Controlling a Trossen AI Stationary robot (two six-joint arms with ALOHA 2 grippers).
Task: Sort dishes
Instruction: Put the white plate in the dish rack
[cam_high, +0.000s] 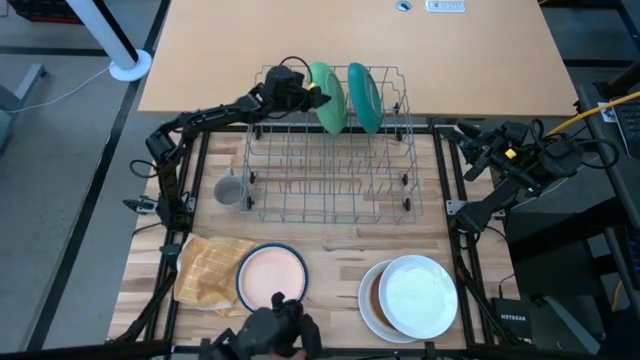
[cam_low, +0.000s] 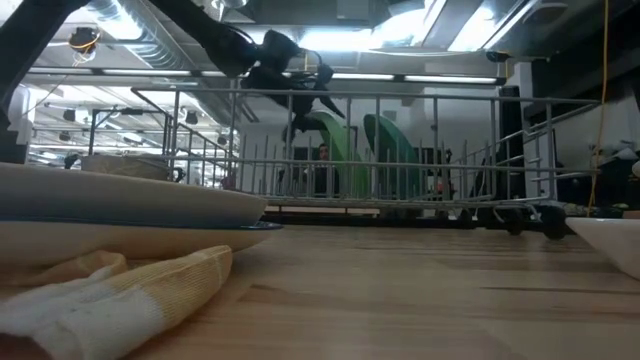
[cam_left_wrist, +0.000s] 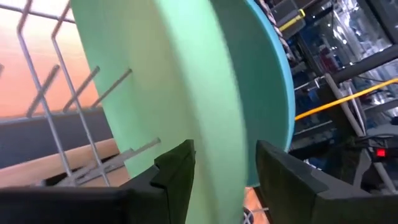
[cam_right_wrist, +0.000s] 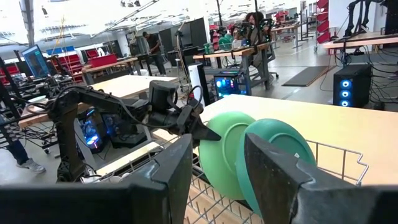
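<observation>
A green plate (cam_high: 327, 97) and a teal plate (cam_high: 364, 97) stand on edge between the wires at the far end of the grey wire rack (cam_high: 330, 190). Both plates also show in the low view, green plate (cam_low: 337, 150) and teal plate (cam_low: 396, 150). My left gripper (cam_high: 312, 93) is open at the green plate's left side, its fingers on either side of that plate's rim (cam_left_wrist: 217, 149). My right gripper (cam_right_wrist: 217, 168) is open and waits off the table's right edge, also seen from above (cam_high: 468, 133). My left gripper (cam_left_wrist: 221, 177) comes level from the table's left with the green plate's rim (cam_left_wrist: 214, 168) between its open fingers. A gap shows at one finger (cam_left_wrist: 280, 177). I cannot tell whether the other finger (cam_left_wrist: 177, 171) touches the plate.
A small grey mug (cam_high: 229, 190) stands left of the rack. At the near edge lie a yellow checked cloth (cam_high: 208, 268), a peach plate with a blue rim (cam_high: 272, 277), and a white plate (cam_high: 418, 293) overlapping a brown-centred one (cam_high: 372, 300). Bare wood lies between them.
</observation>
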